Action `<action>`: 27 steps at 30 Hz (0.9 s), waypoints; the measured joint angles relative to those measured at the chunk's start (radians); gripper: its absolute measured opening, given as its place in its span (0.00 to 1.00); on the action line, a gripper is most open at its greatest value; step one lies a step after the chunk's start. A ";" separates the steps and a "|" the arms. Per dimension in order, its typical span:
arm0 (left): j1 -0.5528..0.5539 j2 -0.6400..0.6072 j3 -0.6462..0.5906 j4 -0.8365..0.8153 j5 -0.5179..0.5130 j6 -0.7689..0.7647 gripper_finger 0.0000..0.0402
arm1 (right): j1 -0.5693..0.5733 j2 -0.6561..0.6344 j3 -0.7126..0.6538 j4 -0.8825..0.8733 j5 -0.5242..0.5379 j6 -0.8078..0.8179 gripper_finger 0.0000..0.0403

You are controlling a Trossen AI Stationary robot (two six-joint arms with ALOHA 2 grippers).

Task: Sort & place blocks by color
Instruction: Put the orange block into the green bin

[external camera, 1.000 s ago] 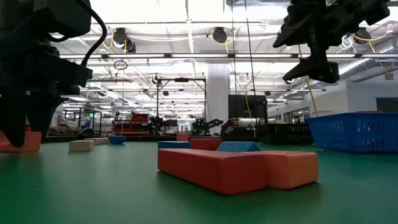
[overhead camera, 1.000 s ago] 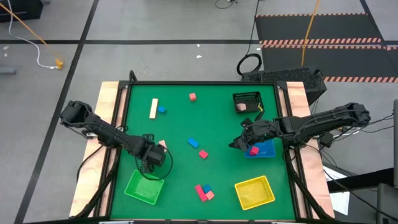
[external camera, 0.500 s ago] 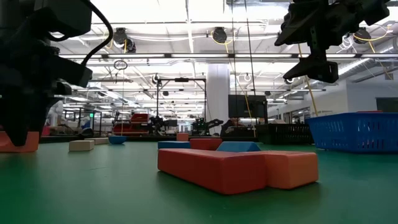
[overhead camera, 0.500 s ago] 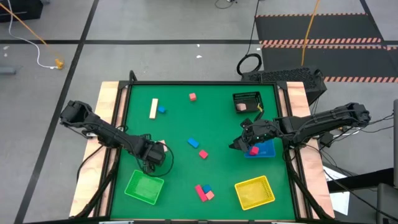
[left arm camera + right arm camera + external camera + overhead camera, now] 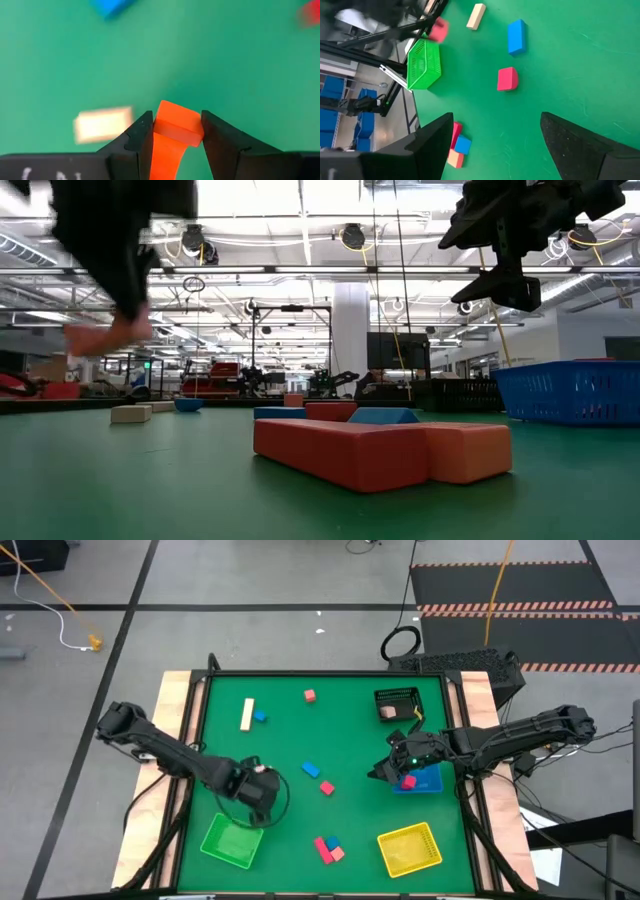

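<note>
Now left claw [image 5: 176,131] clamped on smooth orange block [image 5: 172,131]; right claw [image 5: 492,145] fingers apart.

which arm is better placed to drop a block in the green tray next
Left. The left gripper already holds an orange-pink block between its fingers, lifted off the table beside the green tray. The right gripper is open and empty, over by the blue tray across the table.

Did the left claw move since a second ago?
Yes. The left gripper, gripping an orange block, rose off the table and shifted sideways, nearer the red block, beside the green tray.
</note>
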 joint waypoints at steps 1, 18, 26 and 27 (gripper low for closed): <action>-0.020 0.000 0.024 0.027 0.000 0.000 0.34 | 0.000 0.000 0.000 0.000 0.000 0.000 0.71; -0.404 0.000 0.080 0.027 -0.015 -0.515 0.34 | 0.000 0.005 0.000 0.001 0.057 -0.105 0.71; -0.457 0.000 0.078 -0.055 0.050 -0.658 0.39 | 0.000 0.012 0.000 0.010 0.080 -0.119 0.71; -0.459 0.000 0.078 -0.063 0.050 -0.667 0.43 | 0.000 0.012 0.000 0.015 0.080 -0.123 0.71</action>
